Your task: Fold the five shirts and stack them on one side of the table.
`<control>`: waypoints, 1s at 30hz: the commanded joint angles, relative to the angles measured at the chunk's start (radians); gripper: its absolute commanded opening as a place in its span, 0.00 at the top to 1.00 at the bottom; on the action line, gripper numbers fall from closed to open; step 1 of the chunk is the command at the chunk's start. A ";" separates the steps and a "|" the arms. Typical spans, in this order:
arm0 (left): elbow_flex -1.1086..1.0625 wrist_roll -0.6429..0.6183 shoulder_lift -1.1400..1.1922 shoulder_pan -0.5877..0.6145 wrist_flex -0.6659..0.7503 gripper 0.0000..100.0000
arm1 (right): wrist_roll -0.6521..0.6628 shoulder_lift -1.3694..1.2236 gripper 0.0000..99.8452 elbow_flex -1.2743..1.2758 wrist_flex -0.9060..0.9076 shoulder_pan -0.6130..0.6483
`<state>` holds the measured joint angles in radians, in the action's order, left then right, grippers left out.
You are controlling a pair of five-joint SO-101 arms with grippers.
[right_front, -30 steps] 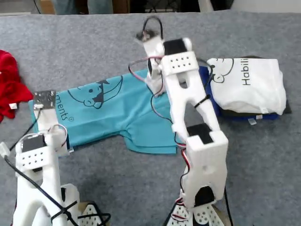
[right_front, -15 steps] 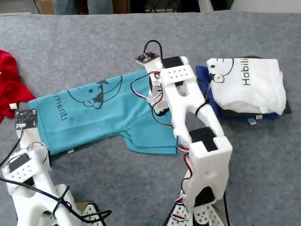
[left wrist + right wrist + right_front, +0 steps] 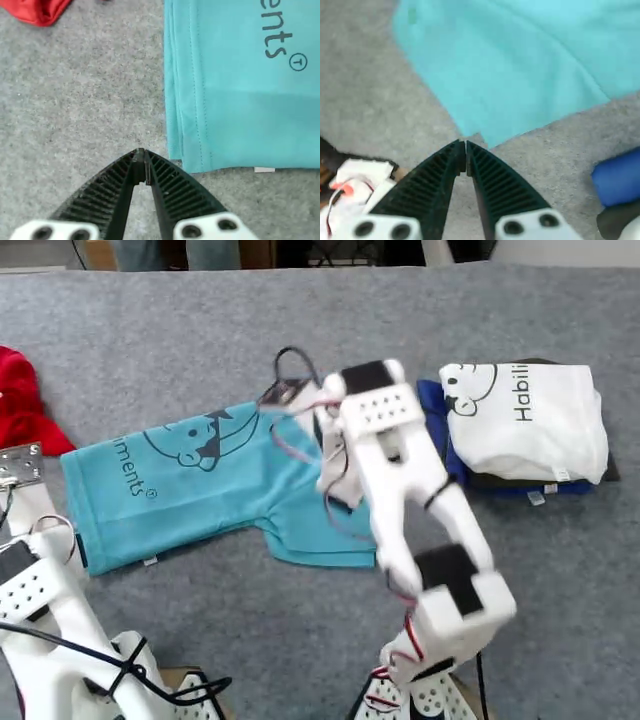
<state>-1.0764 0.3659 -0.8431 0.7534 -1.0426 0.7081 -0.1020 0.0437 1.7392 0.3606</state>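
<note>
while the teal printed cloth t-shirt lies on the grey carpeted table, left gripper is pinched closed, empty, beside its hem; right gripper closed too, empty.

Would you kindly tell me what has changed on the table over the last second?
The left gripper drew back leftward off the teal printed shirt; the right gripper came nearer its base, to that shirt's right-hand end. That shirt, the crumpled red shirt and the white-topped folded stack stayed put.
</note>
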 commanded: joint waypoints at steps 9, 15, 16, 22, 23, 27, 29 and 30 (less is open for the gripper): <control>-0.188 -0.094 -0.006 0.008 0.206 0.97 | 0.153 0.487 0.90 0.696 -0.462 0.178; -0.242 -0.150 -0.008 0.008 0.259 0.97 | 0.276 0.535 0.82 0.817 -0.506 0.161; -0.249 -0.153 -0.008 0.008 0.275 0.97 | 0.298 0.535 0.82 0.825 -0.516 0.161; -0.251 -0.153 -0.006 0.002 0.279 0.97 | 0.315 0.533 0.79 0.897 -0.638 0.161; -0.252 -0.153 -0.006 0.002 0.279 0.97 | 0.315 0.533 0.78 0.914 -0.660 0.161; -0.257 -0.150 -0.006 0.002 0.281 0.97 | 0.315 0.530 0.78 0.989 -0.767 0.163; -0.260 -0.149 -0.006 0.001 0.282 0.97 | 0.315 0.501 0.78 1.007 -0.801 0.163; -0.260 -0.149 -0.006 0.001 0.282 0.97 | 0.315 0.475 0.78 1.010 -0.815 0.163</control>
<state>-1.3403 0.2186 -0.8431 0.7549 -0.7756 1.0165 0.3966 1.0457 0.9720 0.5247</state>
